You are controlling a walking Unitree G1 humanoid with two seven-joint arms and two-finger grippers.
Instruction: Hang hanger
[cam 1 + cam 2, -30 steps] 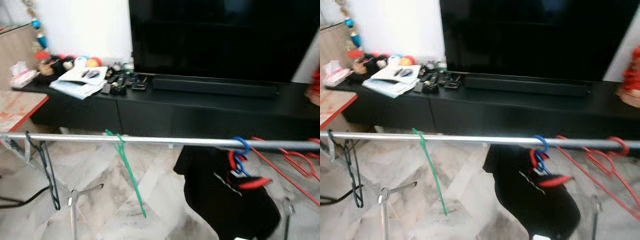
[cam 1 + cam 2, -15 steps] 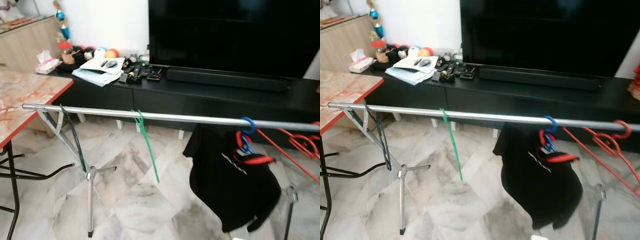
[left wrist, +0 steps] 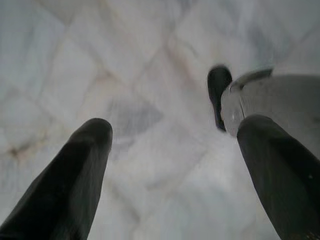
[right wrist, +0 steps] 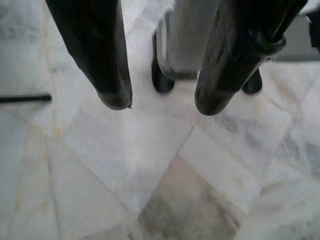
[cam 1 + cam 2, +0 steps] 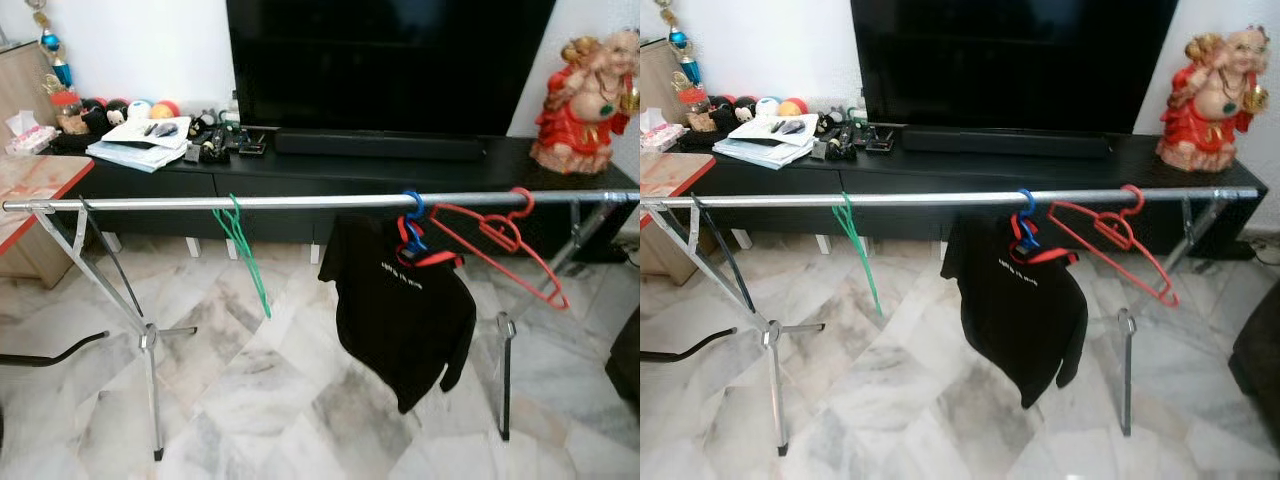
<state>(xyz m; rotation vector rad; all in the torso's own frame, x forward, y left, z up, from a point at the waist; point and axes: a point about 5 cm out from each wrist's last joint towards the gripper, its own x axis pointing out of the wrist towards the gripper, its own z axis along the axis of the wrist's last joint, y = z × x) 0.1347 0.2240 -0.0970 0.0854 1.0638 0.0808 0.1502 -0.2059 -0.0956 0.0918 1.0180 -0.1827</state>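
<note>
A silver clothes rail on folding legs runs across the room in front of me. On it hang a green hanger, a blue-hooked hanger carrying a black T-shirt, and an empty red hanger toward the right end. My left gripper hangs over the marble floor, open, with nothing between its fingers. My right gripper points at the floor too, open and empty, with my own leg behind it.
A black TV console with a large TV stands behind the rail. Papers and small clutter lie on its left, a red statue on its right. A red-edged table is at left, a dark object at right.
The whole picture has shifted: the camera has pulled back and turned right, so the full rail and the red statue now show. The hangers and shirt have stayed put.
</note>
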